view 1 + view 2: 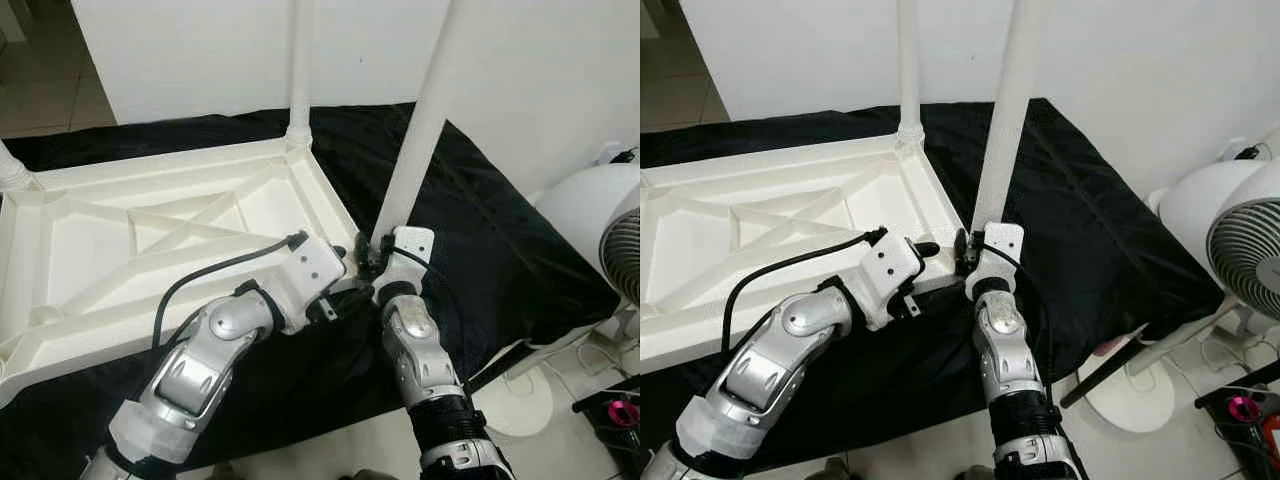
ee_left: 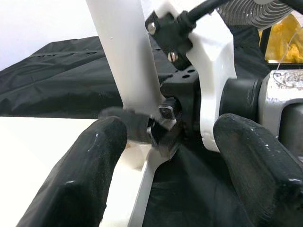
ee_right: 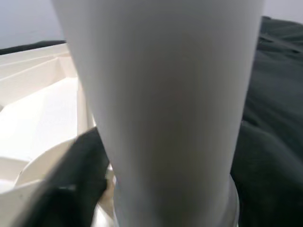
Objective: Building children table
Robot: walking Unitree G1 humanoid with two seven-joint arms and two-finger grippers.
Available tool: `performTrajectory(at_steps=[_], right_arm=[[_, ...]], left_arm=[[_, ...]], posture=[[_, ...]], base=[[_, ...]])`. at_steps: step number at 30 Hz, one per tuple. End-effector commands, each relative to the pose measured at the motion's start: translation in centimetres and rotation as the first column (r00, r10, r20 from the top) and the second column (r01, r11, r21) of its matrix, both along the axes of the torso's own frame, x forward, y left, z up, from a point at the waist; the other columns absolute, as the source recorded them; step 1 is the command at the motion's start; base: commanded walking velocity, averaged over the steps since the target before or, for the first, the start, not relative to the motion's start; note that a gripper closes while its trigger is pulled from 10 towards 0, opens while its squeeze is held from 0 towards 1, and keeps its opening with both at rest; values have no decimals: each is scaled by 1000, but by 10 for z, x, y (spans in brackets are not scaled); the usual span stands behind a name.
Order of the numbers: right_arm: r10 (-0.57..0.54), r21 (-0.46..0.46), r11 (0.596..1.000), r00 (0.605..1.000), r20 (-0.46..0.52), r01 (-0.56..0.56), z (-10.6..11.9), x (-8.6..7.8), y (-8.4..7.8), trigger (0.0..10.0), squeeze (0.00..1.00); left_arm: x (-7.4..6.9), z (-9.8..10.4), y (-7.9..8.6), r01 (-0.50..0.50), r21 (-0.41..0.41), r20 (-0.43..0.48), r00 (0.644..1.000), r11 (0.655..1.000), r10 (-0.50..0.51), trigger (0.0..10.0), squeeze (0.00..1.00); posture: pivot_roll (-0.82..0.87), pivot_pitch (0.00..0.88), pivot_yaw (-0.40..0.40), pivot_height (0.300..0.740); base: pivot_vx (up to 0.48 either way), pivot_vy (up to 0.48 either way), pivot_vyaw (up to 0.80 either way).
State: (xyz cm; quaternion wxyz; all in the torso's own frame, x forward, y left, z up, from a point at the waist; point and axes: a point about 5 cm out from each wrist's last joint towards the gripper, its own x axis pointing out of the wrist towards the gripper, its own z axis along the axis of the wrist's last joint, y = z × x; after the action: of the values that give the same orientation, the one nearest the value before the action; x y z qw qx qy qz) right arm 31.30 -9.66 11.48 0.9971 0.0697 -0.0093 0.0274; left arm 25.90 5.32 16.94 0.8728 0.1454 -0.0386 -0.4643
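A white plastic children's table [image 1: 322,200] lies upside down on a black cloth [image 1: 480,220]. One white leg [image 1: 300,70] stands in its far right corner socket. A second table leg [image 1: 420,120] stands tilted at the near right corner, and my right gripper [image 1: 375,262] is shut on its base. In the right wrist view this table leg [image 3: 165,104] looms close, with a black finger [image 3: 80,175] on each side of it. My left gripper [image 1: 350,275] is open right beside that corner, its fingers [image 2: 94,179] spread on either side of the leg's foot, not touching it.
A white standing fan [image 1: 600,230] and its base sit on the floor to the right, with cables and a pink object nearby. A white wall rises behind the cloth. Another leg stub [image 1: 10,172] shows at the table's far left corner.
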Motion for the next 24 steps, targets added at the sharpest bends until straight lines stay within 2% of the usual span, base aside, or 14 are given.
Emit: performTrajectory(at_steps=[1,4,8,12,13,15,20,22,24], right_arm=[[13,15,1000,1000,-28,-13,-7,-4,2,10000,1000],[56,24,998,998,12,-56,-1,-6,-3,10000,1000],[82,18,996,996,31,-83,1,-9,-15,10000,1000],[122,1,993,992,42,-122,3,-9,-19,10000,1000],[164,0,986,985,51,-164,4,-10,-22,10000,0],[242,-33,970,967,72,-241,8,-9,-29,10000,0],[317,-74,947,945,81,-311,11,-7,-36,10000,0],[415,-160,902,907,66,-401,14,-1,-46,10000,0],[415,-160,902,907,66,-401,14,-1,-46,10000,0]], left_arm=[[0,-1,-2,19,23,7,1000,1000,-19,10000,0],[-1,-2,-2,21,23,4,1000,1000,-21,10000,0],[-1,-2,-2,20,30,12,1000,999,-21,10000,0],[0,-2,-2,20,31,14,1000,999,-20,10000,0],[0,-1,-2,20,32,16,1000,999,-20,10000,0],[1,-1,-2,20,34,17,1000,999,-20,10000,0],[1,-1,-2,22,35,17,1000,999,-22,10000,0],[3,0,-3,24,34,18,1000,999,-25,10000,0],[3,0,-3,24,34,18,1000,999,-25,10000,0]], posture=[[-40,0,-26,740],[-39,0,-27,740],[-41,0,-26,740],[-43,0,-24,740],[-45,0,-20,740],[-49,0,-14,740],[-57,0,-6,740],[-63,0,-2,740],[-63,0,-2,740]], base=[[0,0,0],[0,0,0],[0,0,0],[0,0,0],[0,0,0],[0,0,0],[0,0,0],[0,0,0],[0,0,0]])
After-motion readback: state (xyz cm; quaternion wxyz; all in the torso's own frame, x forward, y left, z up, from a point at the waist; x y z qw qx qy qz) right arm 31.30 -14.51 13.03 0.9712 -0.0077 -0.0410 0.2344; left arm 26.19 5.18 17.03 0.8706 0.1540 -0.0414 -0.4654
